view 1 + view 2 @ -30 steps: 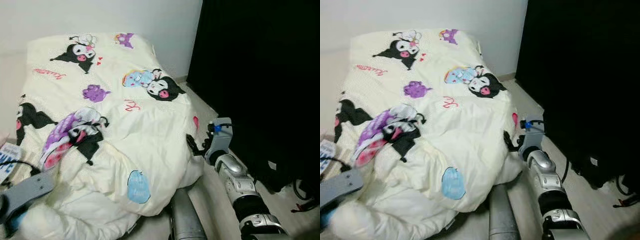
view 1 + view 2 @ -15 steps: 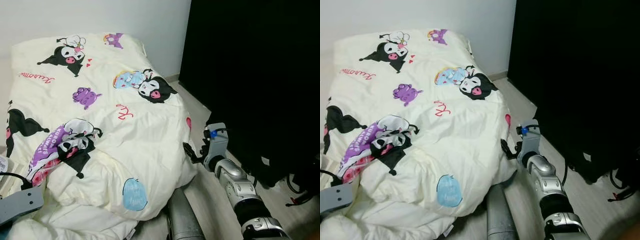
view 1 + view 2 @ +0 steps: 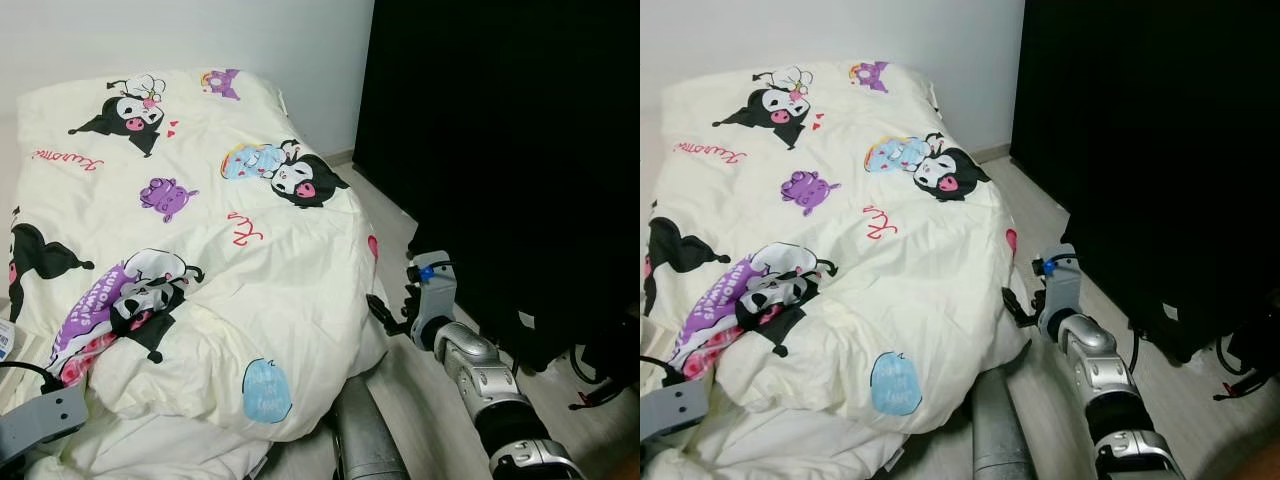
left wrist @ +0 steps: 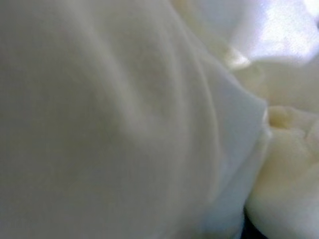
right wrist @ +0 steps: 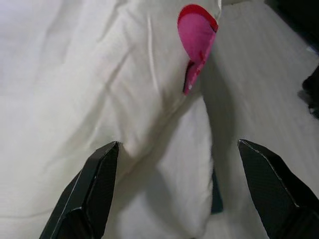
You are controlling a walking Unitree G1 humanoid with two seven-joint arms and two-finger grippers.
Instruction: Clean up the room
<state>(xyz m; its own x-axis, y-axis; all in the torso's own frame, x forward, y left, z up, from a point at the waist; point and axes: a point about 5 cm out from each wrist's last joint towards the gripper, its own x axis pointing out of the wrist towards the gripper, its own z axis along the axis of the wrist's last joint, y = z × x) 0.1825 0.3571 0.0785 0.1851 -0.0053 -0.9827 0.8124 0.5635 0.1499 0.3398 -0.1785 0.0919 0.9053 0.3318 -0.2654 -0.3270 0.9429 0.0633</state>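
Cream cartoon-print duvet [image 3: 200, 260], rumpled, covering the bed from 9 to 12 o'clock; right gripper [image 5: 179, 189] spread wide at its 3 o'clock edge, left gripper's state untellable; folds flatter than before.

The duvet [image 3: 190, 250], filling the left and middle of the head views, is soft matt cloth, cream, w/ printed cartoon figures in black, purple, pink and blue; it is creased and puffy (thick filling, by the look).

In the right wrist view the same cloth shows fine wrinkles, and the fingers [image 5: 92, 191] of the right gripper [image 5: 184, 194] look like hard matt black plastic.

Right arm [image 3: 485, 375], lower right: smooth silver metal, semi-glossy.

Floor [image 3: 420, 390], lower right: pale, smooth, approx. wood-look.

Wall [image 3: 200, 35], upper left: plain white, matt.

Curtain [image 3: 500, 150], upper right: black, matt.
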